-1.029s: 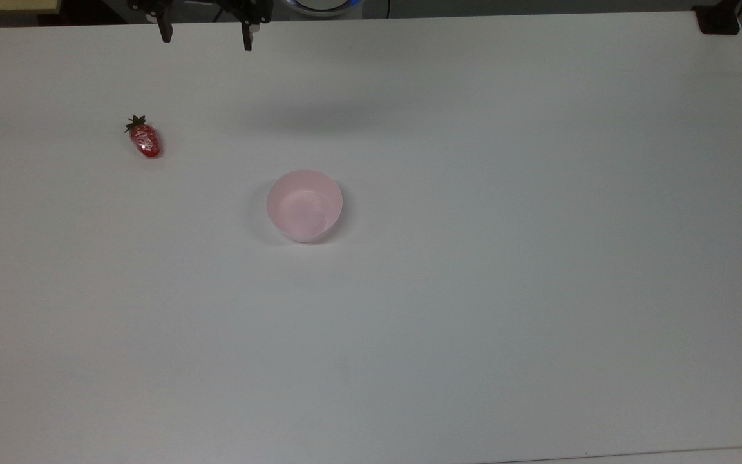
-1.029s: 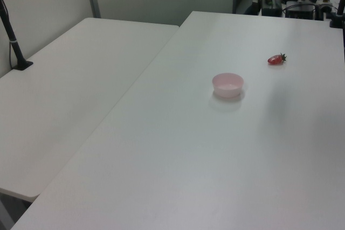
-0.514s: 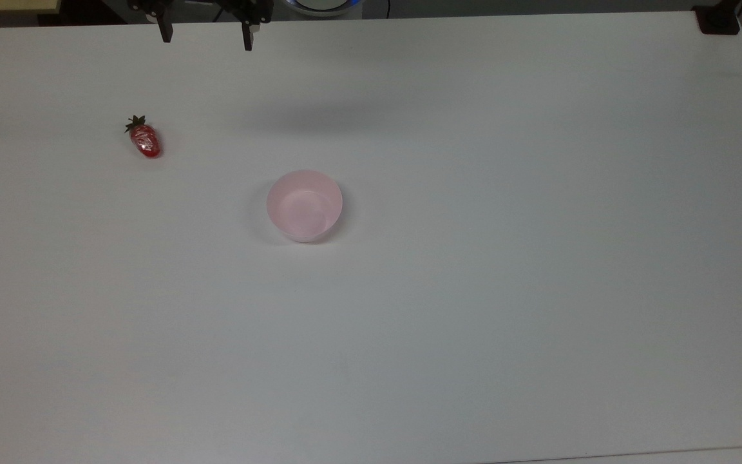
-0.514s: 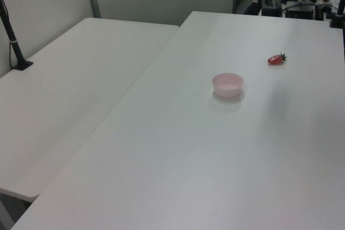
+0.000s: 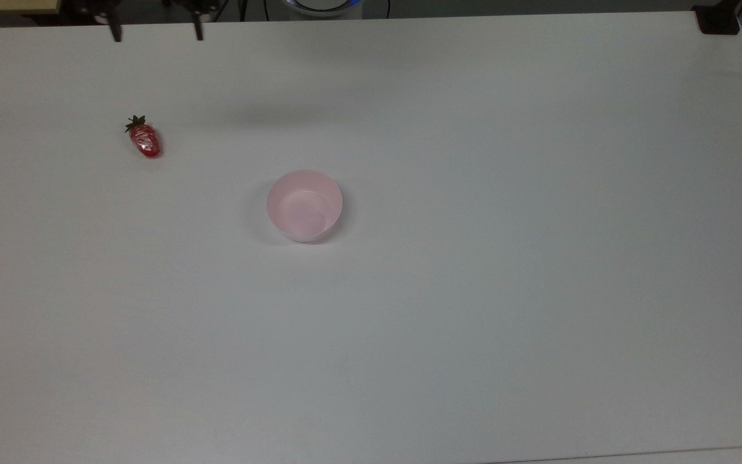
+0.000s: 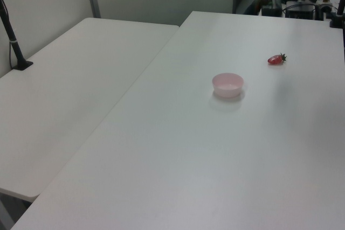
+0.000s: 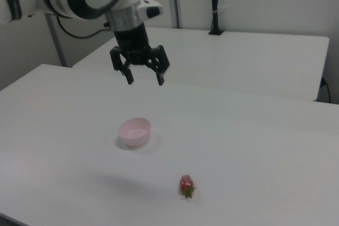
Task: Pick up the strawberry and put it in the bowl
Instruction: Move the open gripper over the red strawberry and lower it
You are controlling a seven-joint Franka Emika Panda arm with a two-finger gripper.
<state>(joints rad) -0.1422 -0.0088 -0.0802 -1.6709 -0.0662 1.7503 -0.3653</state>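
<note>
Right view: gripper (image 7: 144, 80) spread, high above bowl (image 7: 134, 132) and strawberry (image 7: 186, 185).

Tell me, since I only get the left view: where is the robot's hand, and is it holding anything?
Observer: In the right view the gripper hangs high above the table, fingers spread open, holding nothing.
Operator: Is it over the strawberry?
Observer: Not quite. In the top view its fingertips sit at the table's upper edge, and the strawberry lies lower in the picture, apart from them.
Operator: Anything in the bowl yet?
Observer: The top view looks straight down into the bowl: nothing inside.
</note>
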